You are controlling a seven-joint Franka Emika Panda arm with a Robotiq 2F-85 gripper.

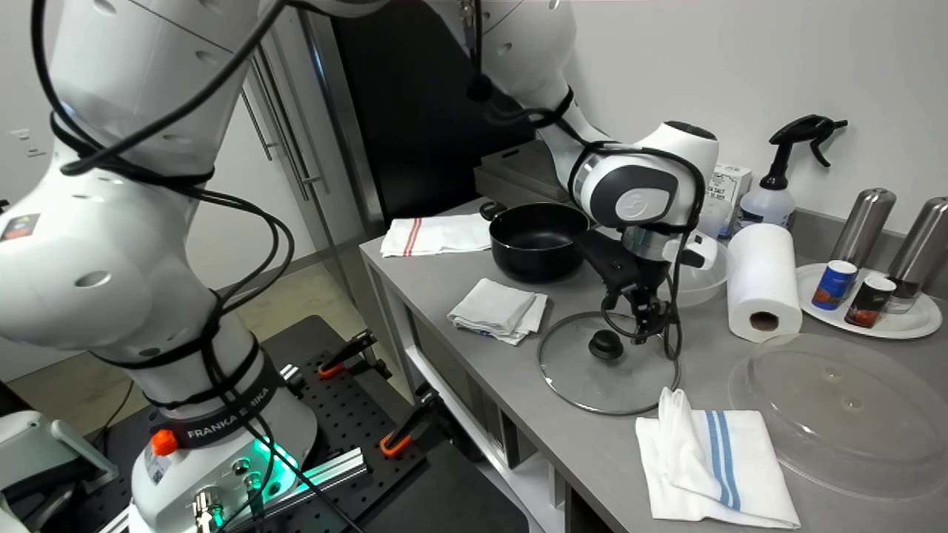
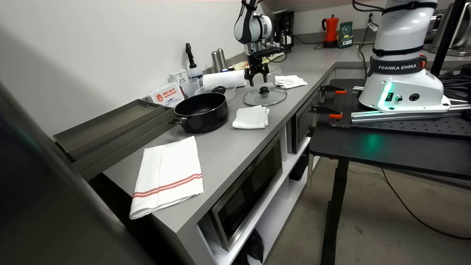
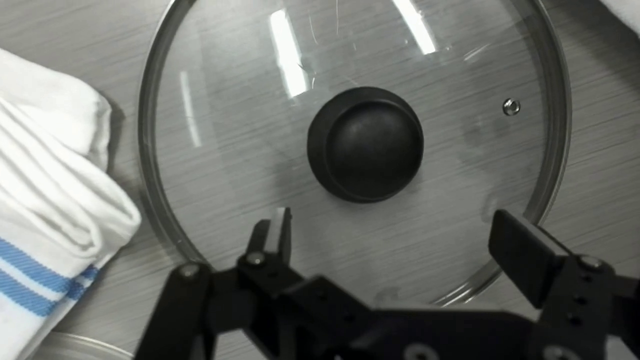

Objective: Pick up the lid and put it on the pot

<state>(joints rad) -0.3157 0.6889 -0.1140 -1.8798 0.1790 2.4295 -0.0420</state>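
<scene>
The clear glass lid with a metal rim and black knob lies flat on the grey counter in both exterior views (image 1: 574, 377) (image 2: 274, 97). In the wrist view the lid (image 3: 370, 145) fills the middle. The black pot stands upright and uncovered, with short side handles, in both exterior views (image 1: 533, 259) (image 2: 206, 120). My gripper (image 3: 391, 216) is open and empty, its fingers wide apart. It hangs above the lid, apart from the knob; the knob shows just beyond the fingertips in the wrist view. The gripper also shows in both exterior views (image 1: 652, 326) (image 2: 258, 78).
A blue-striped towel (image 1: 718, 466) lies beside the lid. A folded white cloth (image 1: 500, 307) lies between lid and pot. A clear bowl (image 2: 230, 94), a paper towel roll (image 1: 763, 274) and a large clear plate (image 1: 844, 414) are close by. Grey trays (image 2: 117, 136) stand behind the pot.
</scene>
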